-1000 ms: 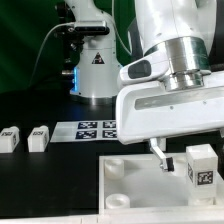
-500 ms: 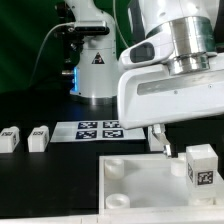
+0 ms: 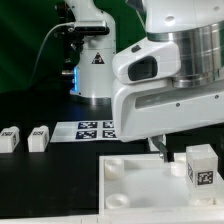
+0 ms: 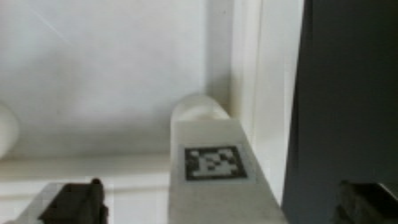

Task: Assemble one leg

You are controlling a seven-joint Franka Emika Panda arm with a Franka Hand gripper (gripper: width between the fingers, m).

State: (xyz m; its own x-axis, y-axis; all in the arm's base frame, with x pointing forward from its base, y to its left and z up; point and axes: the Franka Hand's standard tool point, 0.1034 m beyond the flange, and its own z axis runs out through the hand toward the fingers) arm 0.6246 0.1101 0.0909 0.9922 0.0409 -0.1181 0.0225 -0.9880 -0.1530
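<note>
1. Over the last second the gripper [image 4: 217, 205] body has turned and now fills more of the exterior view's two-o'clock quarter. The leg [image 3: 201, 165] has stayed where it was.
2. The leg stands upright on the white plate [image 3: 135, 185], at about four o'clock in the exterior view. It is close to the plate's three-o'clock edge, and its tag faces the camera.
3. The jaws are spread wide and grip nothing. In the wrist view the two fingertips [image 4: 71, 202] flank a tagged leg, with a gap on each side. In the exterior view one dark finger [image 3: 158, 148] hangs at ten o'clock from the leg, near it but apart.
4. For open room, the plate's flat top runs free from that finger toward its nine-o'clock edge. Beyond that edge the black table [image 3: 45, 185] lies open at seven to eight o'clock.
5. Four legs are in view. One is on the plate, one is partly hidden behind the finger, beyond the plate, and two other legs [image 3: 9, 139] [image 3: 38, 138] stand side by side at nine o'clock, well apart from the plate.
6. There is one plate, with two round sockets plain along its nine-o'clock side. One marker board [image 3: 95, 128] lies near the centre, and one robot base [image 3: 92, 60] stands at eleven o'clock.
</note>
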